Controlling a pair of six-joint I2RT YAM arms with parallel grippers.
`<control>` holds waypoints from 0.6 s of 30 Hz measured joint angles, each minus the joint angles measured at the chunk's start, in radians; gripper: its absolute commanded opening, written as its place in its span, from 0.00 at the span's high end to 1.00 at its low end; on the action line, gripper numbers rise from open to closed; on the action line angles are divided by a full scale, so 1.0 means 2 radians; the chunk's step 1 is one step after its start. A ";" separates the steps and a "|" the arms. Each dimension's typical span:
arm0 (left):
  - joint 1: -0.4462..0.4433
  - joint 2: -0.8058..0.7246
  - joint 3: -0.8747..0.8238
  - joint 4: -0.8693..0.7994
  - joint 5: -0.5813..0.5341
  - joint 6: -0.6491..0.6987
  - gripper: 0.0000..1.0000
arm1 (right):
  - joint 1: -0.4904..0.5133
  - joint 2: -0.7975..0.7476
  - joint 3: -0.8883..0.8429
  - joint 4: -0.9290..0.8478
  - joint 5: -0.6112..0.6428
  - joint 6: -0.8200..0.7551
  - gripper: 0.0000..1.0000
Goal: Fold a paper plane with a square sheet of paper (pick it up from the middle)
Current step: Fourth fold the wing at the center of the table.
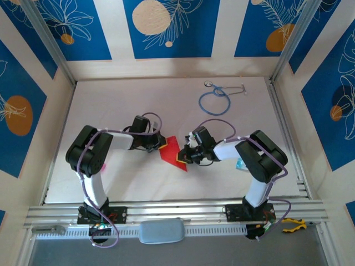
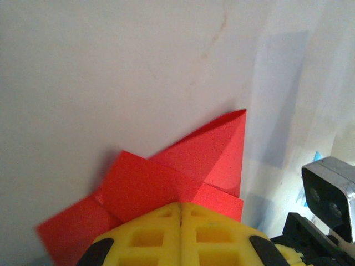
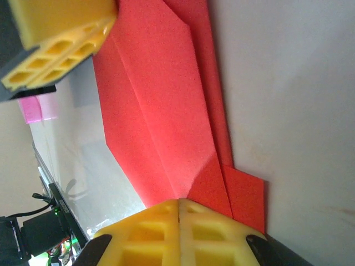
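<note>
Pinching the folded red paper (image 1: 170,149) from opposite ends, the left gripper (image 1: 161,146) and right gripper (image 1: 182,157) are both clamped on it near the middle of the table (image 1: 111,105), well apart from the stethoscope (image 1: 215,100).

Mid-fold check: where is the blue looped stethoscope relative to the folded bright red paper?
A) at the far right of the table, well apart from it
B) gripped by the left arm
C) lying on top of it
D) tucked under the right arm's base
A: in the top view the blue looped stethoscope lies at the far right of the table, with bare surface between it and the folded bright red paper.
</note>
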 measured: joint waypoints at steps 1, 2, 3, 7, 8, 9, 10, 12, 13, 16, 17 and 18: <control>0.005 0.002 0.001 0.000 0.001 0.002 0.97 | 0.000 0.000 -0.002 0.005 0.000 0.000 1.00; 0.010 0.004 0.004 -0.001 0.006 0.004 0.98 | 0.000 -0.001 -0.004 0.009 0.000 0.000 1.00; 0.014 0.007 0.008 -0.003 0.010 0.006 0.98 | 0.000 -0.001 -0.005 0.011 -0.001 0.000 1.00; 0.030 0.017 0.021 -0.015 0.026 0.017 0.98 | -0.001 -0.001 -0.007 0.016 -0.002 0.000 1.00; 0.035 0.019 0.026 -0.021 0.026 0.019 0.98 | -0.001 -0.001 -0.007 0.016 -0.002 0.000 1.00; 0.040 0.020 0.030 -0.027 0.025 0.025 0.98 | -0.001 -0.001 -0.007 0.016 -0.002 0.000 1.00; 0.045 0.021 0.035 -0.032 0.022 0.029 0.98 | -0.001 -0.001 -0.007 0.016 -0.002 0.000 1.00; 0.057 0.021 0.046 -0.047 0.011 0.038 0.97 | -0.001 -0.001 -0.007 0.016 -0.002 0.000 1.00; 0.061 0.021 0.051 -0.054 0.007 0.041 0.97 | -0.001 -0.001 -0.007 0.016 -0.002 0.000 1.00; 0.067 0.021 0.061 -0.064 0.000 0.043 0.97 | -0.001 -0.001 -0.007 0.017 -0.002 0.000 1.00; 0.067 0.018 0.061 -0.066 -0.001 0.043 0.96 | -0.001 -0.001 -0.007 0.017 -0.003 0.000 1.00; 0.066 0.015 0.061 -0.068 0.000 0.043 0.96 | -0.001 -0.001 -0.007 0.017 -0.004 0.000 1.00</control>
